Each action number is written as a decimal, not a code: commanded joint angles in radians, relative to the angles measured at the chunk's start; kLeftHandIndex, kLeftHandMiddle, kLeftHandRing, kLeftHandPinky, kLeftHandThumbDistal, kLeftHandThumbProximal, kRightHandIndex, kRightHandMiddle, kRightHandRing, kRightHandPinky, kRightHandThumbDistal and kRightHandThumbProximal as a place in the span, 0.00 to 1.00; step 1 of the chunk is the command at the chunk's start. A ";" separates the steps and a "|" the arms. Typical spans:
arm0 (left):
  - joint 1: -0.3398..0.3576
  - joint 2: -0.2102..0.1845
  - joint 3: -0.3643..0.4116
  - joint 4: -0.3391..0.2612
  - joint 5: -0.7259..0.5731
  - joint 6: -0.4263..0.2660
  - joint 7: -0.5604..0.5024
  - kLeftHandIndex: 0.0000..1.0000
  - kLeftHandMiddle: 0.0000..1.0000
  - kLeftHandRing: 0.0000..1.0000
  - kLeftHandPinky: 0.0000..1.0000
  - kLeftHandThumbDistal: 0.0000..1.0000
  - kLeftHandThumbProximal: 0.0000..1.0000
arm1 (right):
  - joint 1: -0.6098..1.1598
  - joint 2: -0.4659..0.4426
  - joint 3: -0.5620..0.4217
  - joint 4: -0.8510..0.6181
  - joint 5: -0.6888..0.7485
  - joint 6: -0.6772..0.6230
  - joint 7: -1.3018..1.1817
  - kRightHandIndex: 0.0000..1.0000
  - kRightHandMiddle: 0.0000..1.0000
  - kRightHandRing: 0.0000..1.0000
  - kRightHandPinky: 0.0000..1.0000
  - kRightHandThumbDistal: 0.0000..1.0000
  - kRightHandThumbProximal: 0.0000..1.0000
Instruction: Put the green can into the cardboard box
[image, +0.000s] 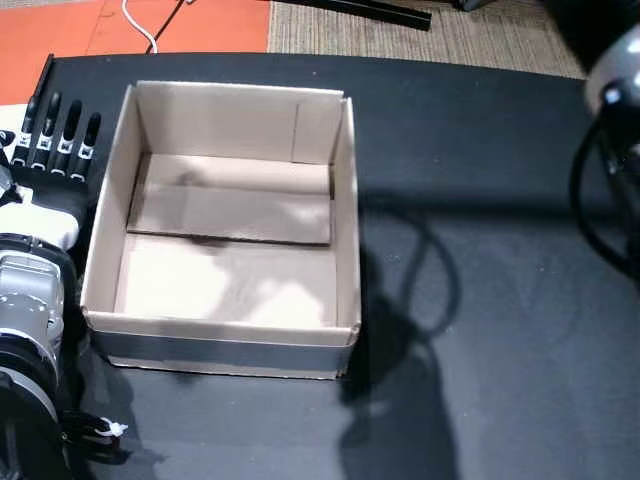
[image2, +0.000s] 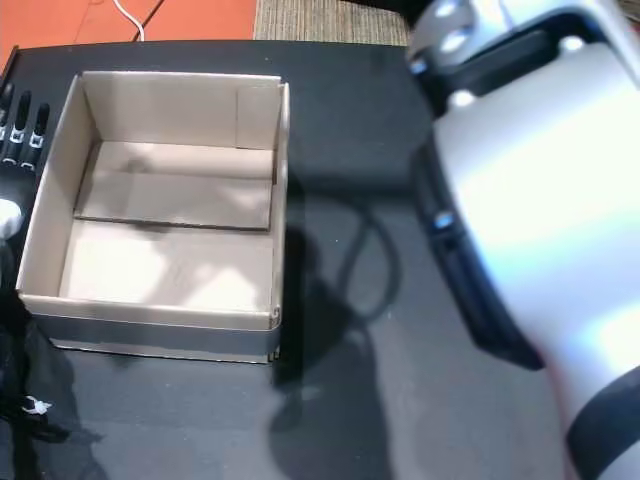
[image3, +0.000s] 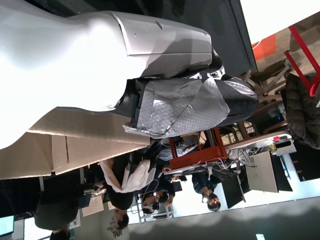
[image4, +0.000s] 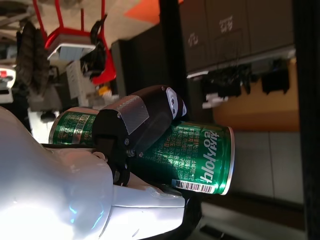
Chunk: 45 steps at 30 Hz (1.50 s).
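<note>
Green can (image4: 192, 157) clamped in right robot hand (image4: 135, 135), seen only in right wrist view; lying sideways in frame, dark thumb across its body, barcode near the end at 3 o'clock. Cardboard box (image: 112, 210) open-topped and holding nothing, on black desk (image: 500, 330) at 9 o'clock in both head views. Left robot hand (image: 55, 135) just beside box wall, at 9 o'clock of it, black fingers (image: 70, 125) straight and side by side, pointing to 12 o'clock, holding nothing. Right arm's silver casing (image2: 540, 220) fills 3 o'clock side of a head view.

Green can (image4: 200, 157) partly hidden behind right hand's thumb (image4: 145, 125); left hand (image: 55, 135) cut by frame edge.
</note>
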 joint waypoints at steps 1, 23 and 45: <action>-0.011 -0.005 0.001 0.005 -0.003 -0.006 0.001 0.43 0.45 0.57 0.73 0.04 0.79 | 0.011 0.000 0.003 0.001 0.006 -0.017 -0.001 0.29 0.21 0.28 0.41 0.21 0.00; -0.008 -0.020 0.000 0.001 -0.007 -0.012 -0.012 0.36 0.46 0.57 0.72 0.01 0.74 | 0.222 -0.016 0.164 0.075 -0.091 0.415 0.544 0.16 0.19 0.29 0.36 0.28 0.00; -0.016 -0.048 0.004 -0.002 -0.011 -0.036 -0.015 0.61 0.66 0.76 0.86 0.00 1.00 | 0.380 0.073 0.173 0.082 -0.094 0.410 0.541 0.19 0.21 0.30 0.37 0.08 0.00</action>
